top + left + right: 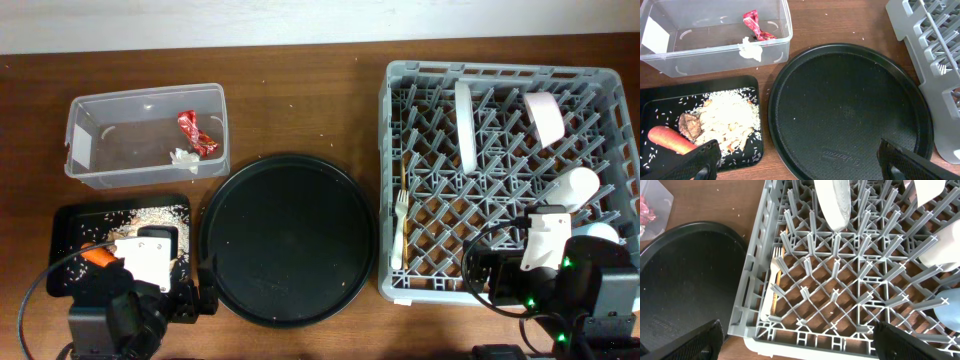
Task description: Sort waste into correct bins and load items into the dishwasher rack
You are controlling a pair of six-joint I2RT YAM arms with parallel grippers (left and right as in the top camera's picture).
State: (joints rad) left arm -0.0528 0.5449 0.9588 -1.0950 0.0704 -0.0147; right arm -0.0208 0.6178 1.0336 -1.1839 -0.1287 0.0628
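The clear tub holds the red wrapper and white tissue. The black rectangular tray holds beige crumbs, the carrot and a brown scrap. The grey rack holds the upright plate, a white bowl, a pale cup, a blue cup, the fork and chopsticks. My left gripper is open and empty between the rectangular tray and the round tray. My right gripper is open and empty above the rack's front edge.
A large round black tray lies between the bins and the rack, with nothing on it. A few rice grains lie scattered on the brown table round the rectangular tray. The table's far edge meets a white wall.
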